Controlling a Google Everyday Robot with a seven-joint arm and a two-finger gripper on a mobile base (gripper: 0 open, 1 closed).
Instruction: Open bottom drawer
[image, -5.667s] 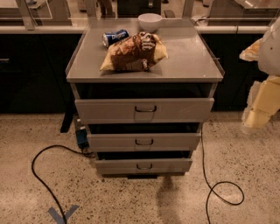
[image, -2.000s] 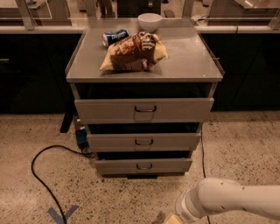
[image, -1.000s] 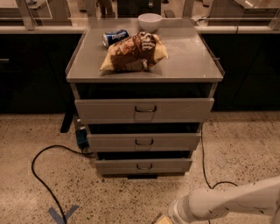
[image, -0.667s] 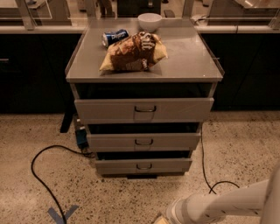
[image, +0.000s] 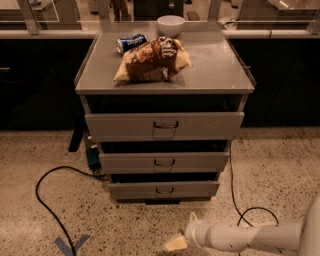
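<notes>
The bottom drawer (image: 164, 190) is the lowest and narrowest of three grey drawers in a metal cabinet, with a small dark loop handle (image: 164, 190) at its centre. Its front sits just above the floor. My gripper (image: 183, 230) is low over the floor in front of the cabinet, below and slightly right of that handle and apart from it. Its two cream fingertips (image: 174, 243) are spread apart with nothing between them. The white arm (image: 250, 237) reaches in from the lower right.
The middle drawer (image: 164, 162) and top drawer (image: 165, 125) sit above. The cabinet top (image: 220, 70) holds a chip bag (image: 152, 60), a can (image: 131, 43) and a white bowl (image: 170, 23). Black cables (image: 45, 200) lie on the floor at left and right. Blue tape (image: 67, 245) marks the floor.
The arm has swung from the right side down to the floor in front of the cabinet, and in the last second the gripper has edged slightly left. The drawers have not moved.
</notes>
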